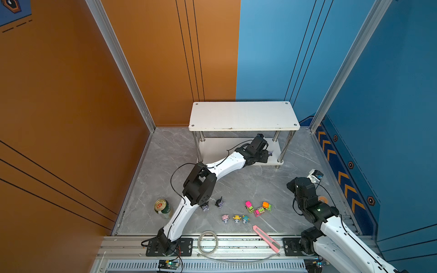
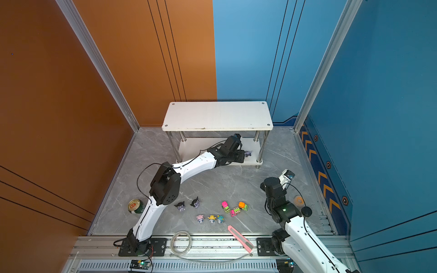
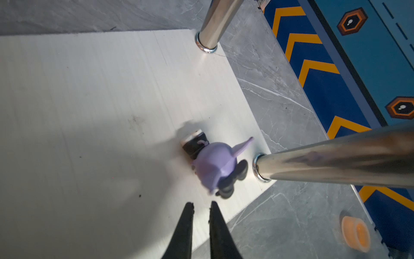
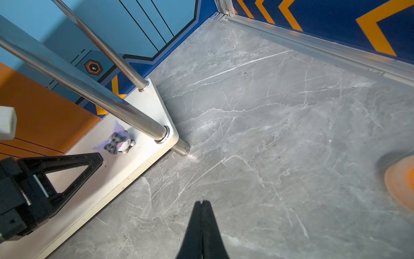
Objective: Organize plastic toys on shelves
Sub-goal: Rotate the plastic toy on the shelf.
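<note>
Left wrist view shows us our left gripper [image 3: 201,205] parted by a narrow gap, empty, just short of a black-purple figurine [image 3: 215,166] on the shelves' lower board [image 3: 89,89] beside a chrome leg [image 3: 336,163]. Our right gripper [image 4: 203,203] is pressed closed, empty, above the floor [image 4: 291,134].

A green drink can [image 1: 162,208] stands upright near the left edge of the grey marbled desk [image 1: 165,160]. At the desk's front edge lie a coil of clear tubing [image 1: 207,232] and, near it on the right, a long pink utility knife [image 1: 266,238]. An orange roll [image 2: 298,201] lies flat close to the blue wall [image 2: 390,118].
</note>
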